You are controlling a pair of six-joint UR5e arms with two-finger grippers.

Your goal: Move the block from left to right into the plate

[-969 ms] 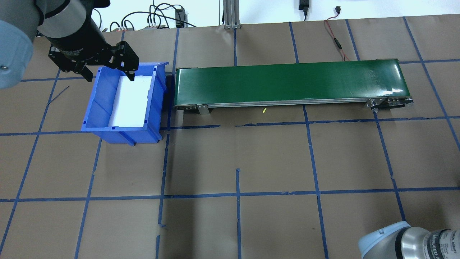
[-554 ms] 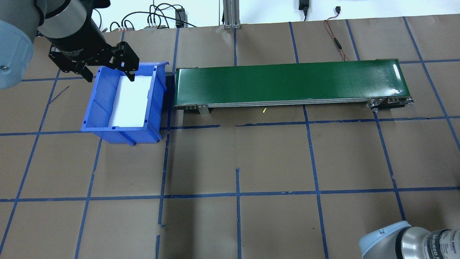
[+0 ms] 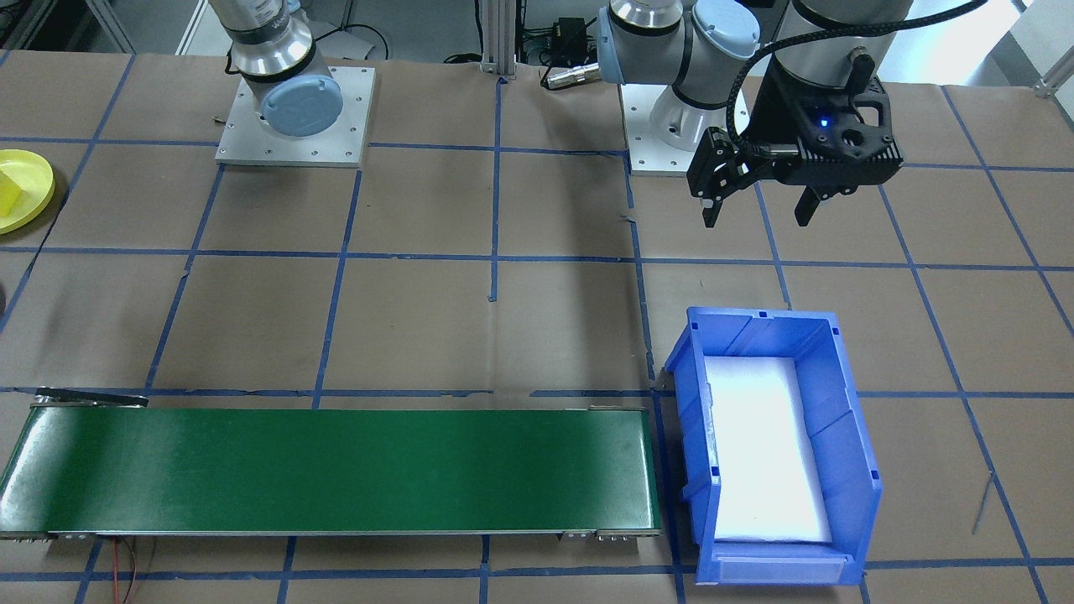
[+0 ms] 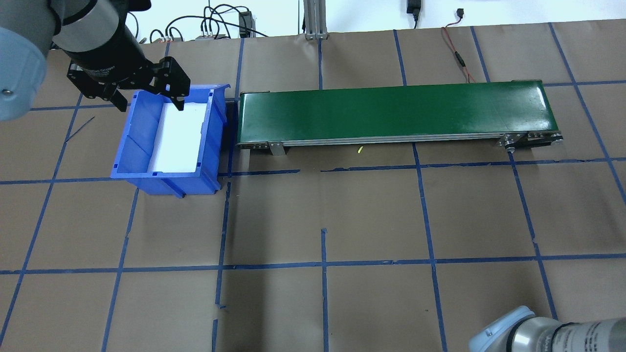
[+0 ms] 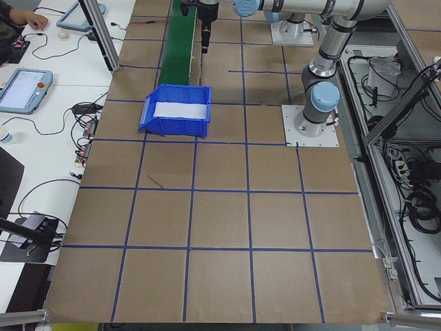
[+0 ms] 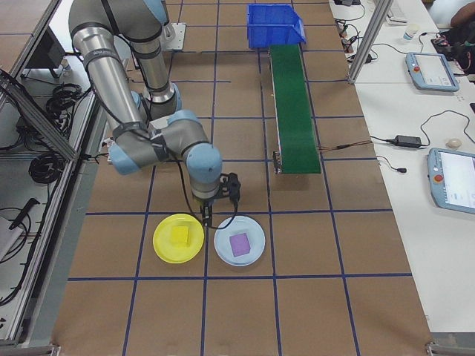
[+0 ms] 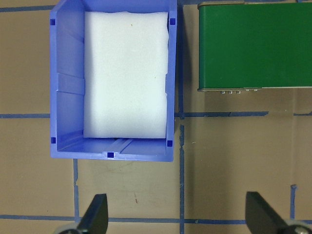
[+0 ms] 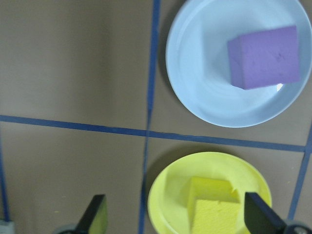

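At the table's right end, a yellow plate (image 8: 209,194) lies flat on the brown paper with a yellow block (image 8: 213,208) resting inside it. Just beside it lies a pale blue plate (image 8: 204,73) holding a purple block (image 8: 264,57); the two plates sit near each other without touching, and a line of blue tape runs between them in the right wrist view. The right gripper (image 8: 175,217) hangs above the plates with its fingers (image 8: 95,214) spread wide and nothing between them. In the right side view this gripper points down over the gap between the two plates.

At the table's left end, a blue bin (image 4: 142,146) stands on the paper, lined with a white foam sheet (image 7: 126,73). The left gripper (image 3: 759,205) hovers above the table on the robot's side of the bin, clear of it, with its fingers (image 7: 95,214) spread apart and holding nothing.

A green conveyor belt (image 4: 391,112) stretches lengthwise between the bin and the plates' end of the table; its near end stands just beside the bin's side wall, and its surface carries nothing. A red cable (image 4: 457,56) trails on the table beside the belt's long side, away from the robot. In the front-facing view only an edge of the yellow plate shows, at the picture's left border.
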